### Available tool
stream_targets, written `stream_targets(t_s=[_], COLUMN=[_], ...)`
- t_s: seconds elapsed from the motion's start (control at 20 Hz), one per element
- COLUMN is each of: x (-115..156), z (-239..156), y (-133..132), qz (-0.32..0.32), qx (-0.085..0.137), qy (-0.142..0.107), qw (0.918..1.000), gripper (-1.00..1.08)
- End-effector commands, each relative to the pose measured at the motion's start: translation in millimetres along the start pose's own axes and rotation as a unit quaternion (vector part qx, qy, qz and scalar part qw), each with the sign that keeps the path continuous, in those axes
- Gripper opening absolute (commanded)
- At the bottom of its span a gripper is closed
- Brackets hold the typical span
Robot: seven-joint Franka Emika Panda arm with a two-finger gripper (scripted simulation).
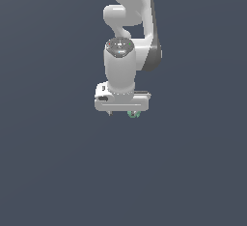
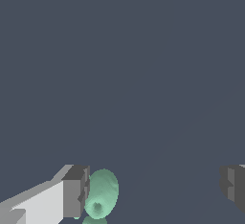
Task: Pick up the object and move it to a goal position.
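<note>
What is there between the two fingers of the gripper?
In the wrist view, the teal object sits against one finger; the gap to the other finger shows only bare dark floor.

The arm (image 1: 129, 41) hangs from the upper edge of the frame, white with a dark grey panel on the exterior view's right. Its gripper (image 1: 121, 113) points downward below a wide white hand body. One short dark fingertip (image 1: 110, 112) shows under the body on the exterior view's left. The object (image 1: 133, 114), pale teal-green and tiny, sits just under the body toward the exterior view's right, largely hidden. Finger spacing cannot be judged here. The background is uniform dark blue-grey.
</note>
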State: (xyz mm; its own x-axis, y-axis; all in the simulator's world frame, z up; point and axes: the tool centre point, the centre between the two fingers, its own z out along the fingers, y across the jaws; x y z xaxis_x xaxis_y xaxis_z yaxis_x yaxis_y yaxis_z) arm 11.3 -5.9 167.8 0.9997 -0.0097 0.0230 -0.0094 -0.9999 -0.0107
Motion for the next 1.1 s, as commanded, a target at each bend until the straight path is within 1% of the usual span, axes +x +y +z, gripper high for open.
stream_targets(t_s=[0.0, 0.15, 0.35, 0.45, 0.8, 1.05], x=[0, 0, 1, 1, 0, -5], z=[0, 0, 2, 2, 3, 9], y=[0, 6, 25, 29, 27, 20], qz=[0.0, 0.005, 0.021, 0.024, 0.019, -0.008], qx=[0.0, 0.001, 0.004, 0.004, 0.004, 0.003], qy=[0.0, 0.0, 0.0, 0.0, -0.001, -0.002], qw=[1.0, 1.0, 0.9998, 0.9997, 0.9998, 1.0], gripper=[1.0, 1.0, 1.0, 1.0, 1.0, 1.0])
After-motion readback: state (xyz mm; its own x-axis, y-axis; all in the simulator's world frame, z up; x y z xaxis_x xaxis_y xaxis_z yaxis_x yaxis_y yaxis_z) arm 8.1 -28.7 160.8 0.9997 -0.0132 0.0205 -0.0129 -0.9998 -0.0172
